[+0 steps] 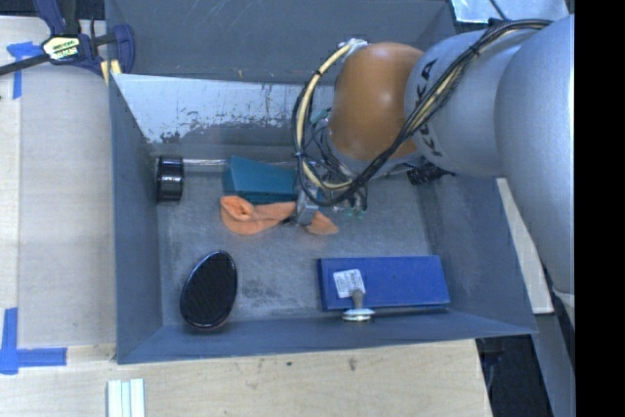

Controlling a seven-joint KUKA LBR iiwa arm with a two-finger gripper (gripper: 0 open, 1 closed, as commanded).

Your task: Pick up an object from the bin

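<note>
Gripper is hanging low over the middle of the bin, right at the orange cloth. The cloth is lying crumpled on the bin floor, just in front of a teal box. Orange is showing on both sides of the gripper's tip, so it is probably pressing into the cloth's right-hand part rather than standing beside it. That would suit a soft, bunched thing, which offers a fold to pinch wherever the tip is coming down. Whether the grip is open or closed I cannot tell, because the wrist cover and its cables are hiding it from above.

The arm is leaning in over the right wall and pointing steeply down. I judge this is to keep it clear of the teal box behind and the blue box in front. The blue box is lying flat along the front wall, apart from the cloth. A black oval brush is resting in the front-left corner and a black cap by the left wall, both well away. The cloth is not yet lifted and is sitting on the floor.
</note>
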